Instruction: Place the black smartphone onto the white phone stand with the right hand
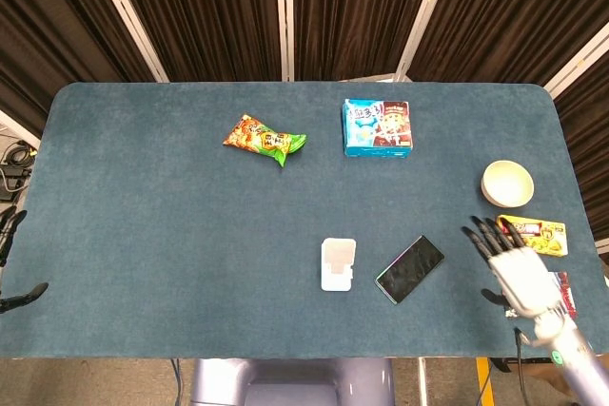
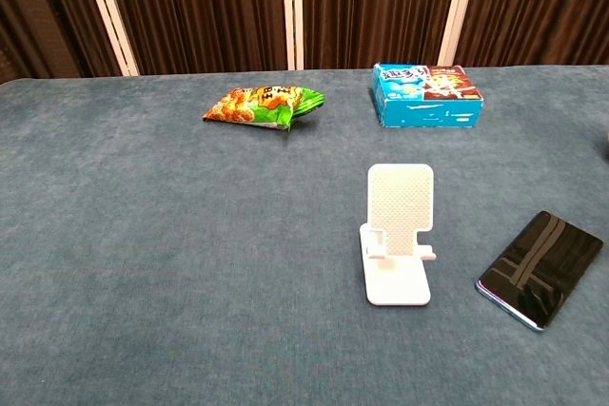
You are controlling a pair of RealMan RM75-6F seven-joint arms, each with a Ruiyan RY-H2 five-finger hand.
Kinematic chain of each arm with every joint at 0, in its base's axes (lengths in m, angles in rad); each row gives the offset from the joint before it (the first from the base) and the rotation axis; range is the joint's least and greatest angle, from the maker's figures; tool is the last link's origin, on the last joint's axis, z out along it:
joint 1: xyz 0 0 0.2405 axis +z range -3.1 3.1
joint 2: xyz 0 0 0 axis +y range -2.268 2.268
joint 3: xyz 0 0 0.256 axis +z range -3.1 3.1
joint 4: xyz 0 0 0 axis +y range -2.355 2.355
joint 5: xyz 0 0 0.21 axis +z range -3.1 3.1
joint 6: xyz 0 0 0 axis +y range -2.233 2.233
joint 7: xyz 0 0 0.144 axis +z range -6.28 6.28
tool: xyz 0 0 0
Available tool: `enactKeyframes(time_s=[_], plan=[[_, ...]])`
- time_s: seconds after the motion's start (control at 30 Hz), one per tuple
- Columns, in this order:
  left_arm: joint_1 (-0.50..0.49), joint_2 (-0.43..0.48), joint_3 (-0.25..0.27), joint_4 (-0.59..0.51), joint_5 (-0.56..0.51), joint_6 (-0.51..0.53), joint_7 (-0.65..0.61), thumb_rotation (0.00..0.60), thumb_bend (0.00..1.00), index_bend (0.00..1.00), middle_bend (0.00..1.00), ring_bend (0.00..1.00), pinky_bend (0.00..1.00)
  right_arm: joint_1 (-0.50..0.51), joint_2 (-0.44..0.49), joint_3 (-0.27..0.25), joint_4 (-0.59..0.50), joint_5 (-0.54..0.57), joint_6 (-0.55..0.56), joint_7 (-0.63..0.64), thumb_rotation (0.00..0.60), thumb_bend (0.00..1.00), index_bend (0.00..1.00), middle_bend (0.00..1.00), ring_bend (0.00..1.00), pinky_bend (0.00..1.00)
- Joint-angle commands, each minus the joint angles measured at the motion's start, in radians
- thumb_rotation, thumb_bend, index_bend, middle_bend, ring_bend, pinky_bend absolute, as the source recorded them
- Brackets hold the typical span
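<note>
The black smartphone (image 1: 410, 269) lies flat on the blue table, tilted, just right of the white phone stand (image 1: 338, 263). In the chest view the stand (image 2: 398, 233) is upright with nothing on it, and the smartphone (image 2: 540, 268) lies to its right. My right hand (image 1: 510, 268) hovers to the right of the phone, fingers spread and pointing up-left, holding nothing. It is apart from the phone and absent from the chest view. Of my left hand, only dark fingertips (image 1: 11, 263) show at the left edge of the head view.
A white bowl (image 1: 507, 183) and a yellow packet (image 1: 533, 233) sit near the right edge, beside my right hand. A blue box (image 1: 377, 127) and an orange-green snack bag (image 1: 265, 139) lie farther back. The blue table (image 1: 171, 235) spreads to the left.
</note>
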Motion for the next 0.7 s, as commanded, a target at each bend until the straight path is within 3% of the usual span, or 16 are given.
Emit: enactKeyframes(time_s=[0.03, 0.17, 0.3, 0.57, 0.7], plan=[[-0.009, -0.013, -0.004, 0.003, -0.015, -0.015, 0.023, 0.600, 0.00, 0.00, 0.00, 0.00, 0.00, 0.106, -0.035, -0.024, 0.133, -0.092, -0.096, 0.095, 0.600, 0.00, 0.04, 0.12, 0.05, 0.09], [-0.019, -0.027, -0.009, 0.010, -0.040, -0.034, 0.049, 0.600, 0.00, 0.00, 0.00, 0.00, 0.00, 0.166, -0.124, -0.050, 0.268, -0.173, -0.094, 0.145, 0.600, 0.04, 0.09, 0.19, 0.11, 0.17], [-0.023, -0.034, -0.013, 0.014, -0.055, -0.039, 0.064, 0.600, 0.00, 0.00, 0.00, 0.00, 0.00, 0.214, -0.172, -0.075, 0.332, -0.216, -0.120, 0.189, 0.600, 0.08, 0.12, 0.23, 0.17, 0.27], [-0.029, -0.043, -0.017, 0.018, -0.078, -0.053, 0.079, 0.600, 0.00, 0.00, 0.00, 0.00, 0.00, 0.286, -0.274, -0.129, 0.431, -0.283, -0.158, 0.173, 0.600, 0.12, 0.15, 0.24, 0.21, 0.27], [-0.031, -0.045, -0.017, 0.020, -0.082, -0.056, 0.083, 0.600, 0.00, 0.00, 0.00, 0.00, 0.00, 0.299, -0.322, -0.131, 0.470, -0.290, -0.142, 0.155, 0.600, 0.12, 0.15, 0.24, 0.21, 0.23]])
